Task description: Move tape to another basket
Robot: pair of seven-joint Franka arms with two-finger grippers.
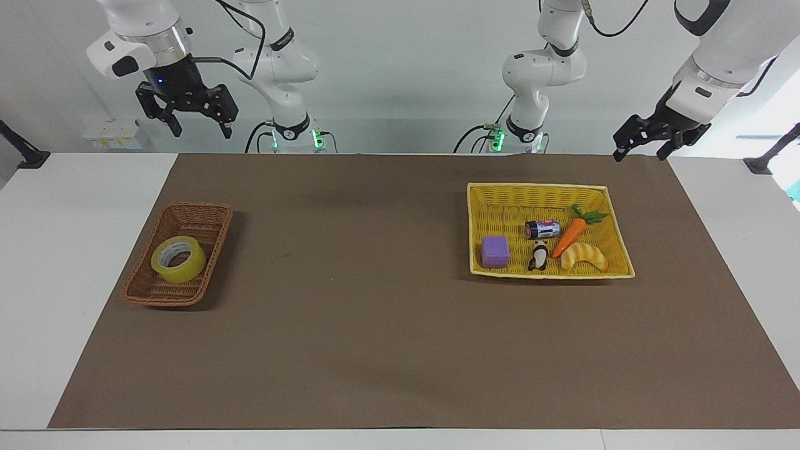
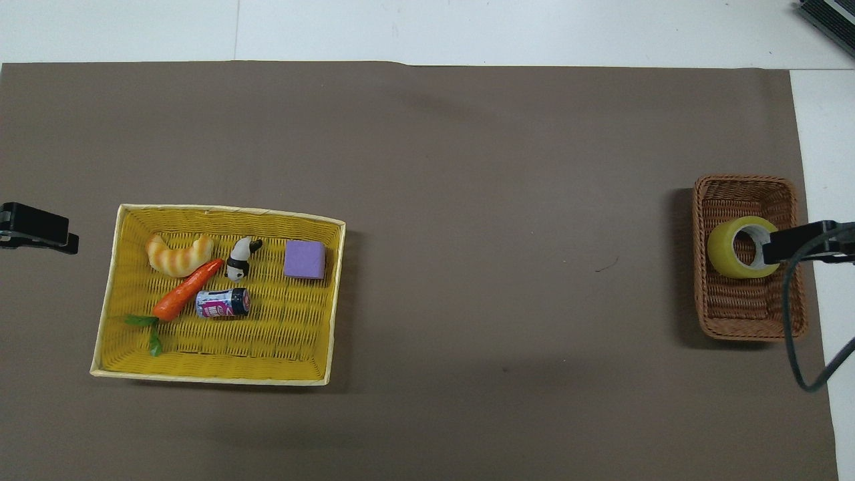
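Tape [image 1: 178, 259] lying flat inside the brown wicker basket [image 1: 206, 215], roll hole facing up, at the right arm's end of the worktop [image 1: 400, 375]. Seen also from overhead as a yellowish ring [image 2: 725, 257] within the same basket [image 2: 741, 321], roughly in its middle part.

Right hand [image 1: 197, 127] raised high in the air, above the wicker basket's end of the worktop, not over the basket when judged from the facing view. Fingers spread apart, nothing held between them. In the overhead view only a dark tip of this hand [image 2: 798, 242] visible, overlapping the rim of the basket and the edge of the tape.

Left hand [image 1: 639, 150] waiting up in the air at the left arm's end, over the side of the brown mat [image 1: 375, 312]. Fingers parted too, holding nothing.

Yellow tray [image 1: 537, 194] toward the left arm's end, well apart from the wicker basket. Inside it: a purple block [image 1: 495, 251], a small can [image 1: 542, 229] lying on its side, a toy carrot [image 1: 570, 235], a panda figure [image 1: 539, 256] and a toy croissant [image 1: 584, 256]. Carrot tip resting near the croissant; panda between the block and the croissant.
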